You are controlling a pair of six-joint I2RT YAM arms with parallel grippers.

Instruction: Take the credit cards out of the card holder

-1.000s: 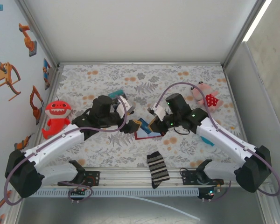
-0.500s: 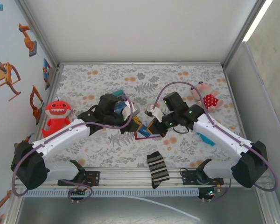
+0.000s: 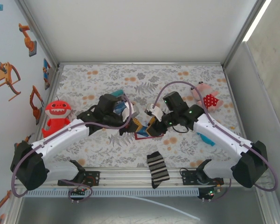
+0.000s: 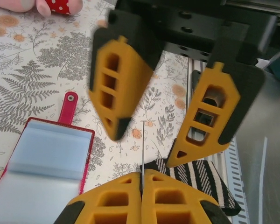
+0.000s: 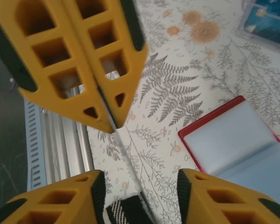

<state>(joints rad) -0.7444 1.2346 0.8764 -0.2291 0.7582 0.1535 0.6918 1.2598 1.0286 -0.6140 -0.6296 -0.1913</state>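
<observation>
The left gripper has just clenched its fingers on the thin flat plastic credit card, seen edge-on, while the right gripper has spread its fingers, releasing it. The small dark-red folding card holder lies open on the floral worktop below, with this card clear of it

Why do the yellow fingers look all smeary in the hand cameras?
Left wrist view: the right gripper looks smeared, likely motion blur, while the card holder is sharper. Right wrist view: the left gripper, very close, looks soft. Top view: a bright light strip glares at upper right.
</observation>
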